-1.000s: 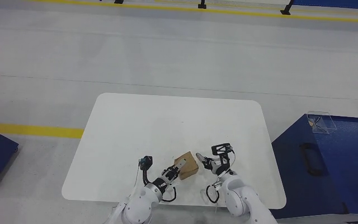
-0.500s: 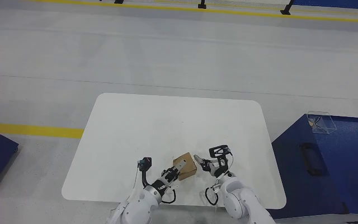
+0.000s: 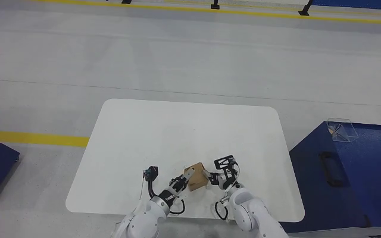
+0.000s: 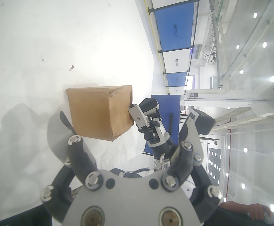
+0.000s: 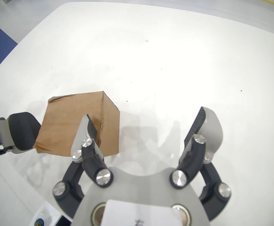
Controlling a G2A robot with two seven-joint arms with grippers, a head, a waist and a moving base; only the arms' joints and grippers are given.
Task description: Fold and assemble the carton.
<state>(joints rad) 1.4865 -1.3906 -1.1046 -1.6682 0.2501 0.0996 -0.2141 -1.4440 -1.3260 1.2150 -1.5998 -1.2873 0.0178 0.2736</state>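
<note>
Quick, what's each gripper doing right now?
Left gripper: open, beside the carton.
Right gripper: open, one finger against the carton.

This was a large industrial hall or robotics test floor rather than a home or office. The smooth grey floor [image 3: 190, 53] carried painted yellow lines [image 3: 41, 139], as factory aisles do. A plain white work table [image 3: 178, 125] stood alone on it, with a blue cabinet [image 3: 339, 178] beside it bearing a clear plastic box [image 3: 342, 128]. Blue partition panels [image 4: 173, 27] lined the far side, and round ceiling lights [image 4: 254, 15] hung high above glazed walls.
</note>
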